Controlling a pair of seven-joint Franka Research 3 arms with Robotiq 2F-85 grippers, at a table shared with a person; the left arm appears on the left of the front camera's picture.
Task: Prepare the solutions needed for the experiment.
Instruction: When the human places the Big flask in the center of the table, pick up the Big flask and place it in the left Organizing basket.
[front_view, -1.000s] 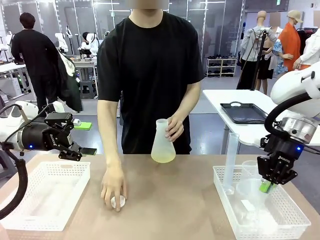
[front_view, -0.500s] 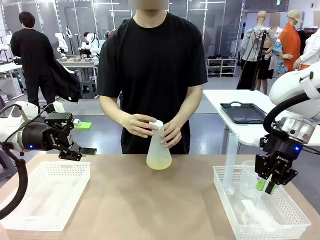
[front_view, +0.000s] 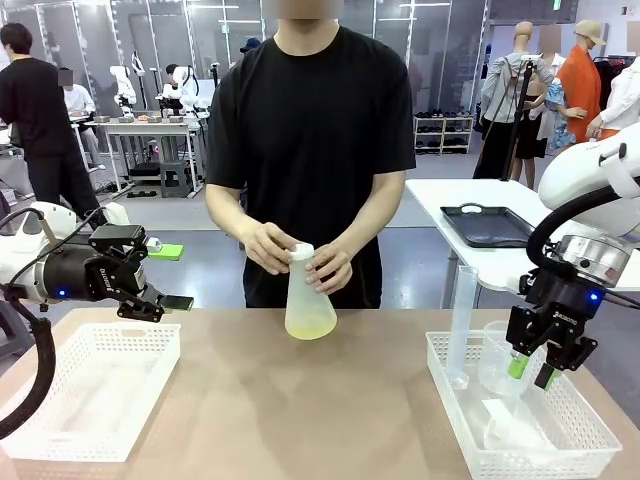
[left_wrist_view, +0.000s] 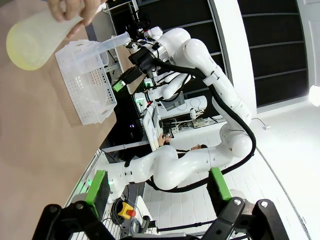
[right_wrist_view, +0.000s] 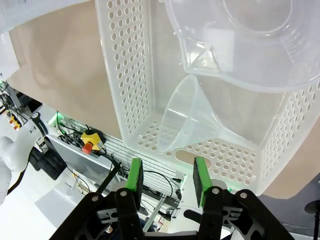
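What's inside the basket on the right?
The basket holds a funnel on its side, a beaker and a tall cylinder. What lies under the beaker is unclear.

Pale yellow solutions (left_wrist_view: 22, 49) in a flask (left_wrist_view: 46, 27) under a person's hand (left_wrist_view: 75, 7), seemingly on the table (left_wrist_view: 40, 160), near a white basket (left_wrist_view: 86, 86).

A short line of white lettering (front_view: 108, 272) is seen in the front view on the black body of the left gripper (front_view: 172, 276), but it is too small and blurred to be read. Apart from similar lettering on the right gripper, no other text, label, number or sign can be made out in any view
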